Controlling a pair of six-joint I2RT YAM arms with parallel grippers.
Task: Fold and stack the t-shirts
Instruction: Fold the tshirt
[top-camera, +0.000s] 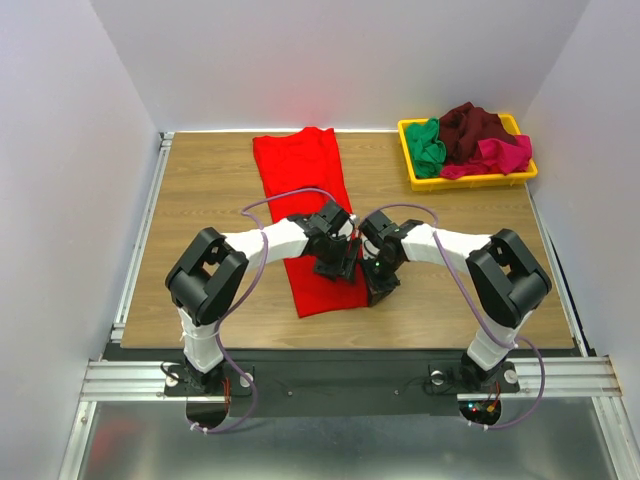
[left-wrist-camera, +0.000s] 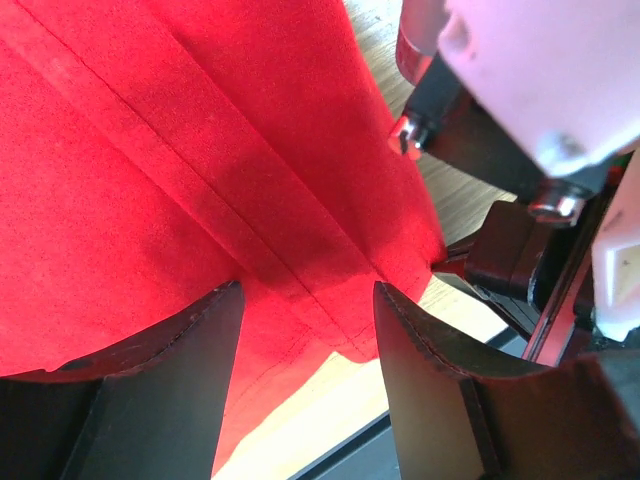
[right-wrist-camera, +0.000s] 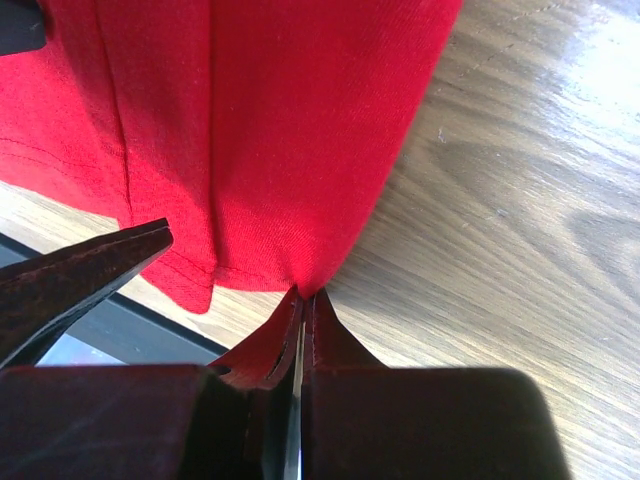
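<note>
A bright red t-shirt (top-camera: 300, 170) lies folded into a long strip down the middle of the table. Both grippers are at its near end. My left gripper (top-camera: 335, 268) hovers open over the near hem (left-wrist-camera: 300, 330), and cloth shows between its spread fingers (left-wrist-camera: 308, 290). My right gripper (top-camera: 378, 290) is shut on the shirt's near right corner, its tips (right-wrist-camera: 303, 295) pinching the red cloth (right-wrist-camera: 260, 120) just above the wood. The left wrist view shows that pinch (left-wrist-camera: 445, 262) close beside the left gripper. Green (top-camera: 428, 148), dark maroon (top-camera: 470, 128) and magenta-pink (top-camera: 505, 155) t-shirts are piled in the tray.
The yellow tray (top-camera: 412, 172) stands at the far right corner of the wooden table (top-camera: 200, 200). The table's near edge and a dark rail (top-camera: 330, 360) run just on my side of the grippers. White walls close in three sides.
</note>
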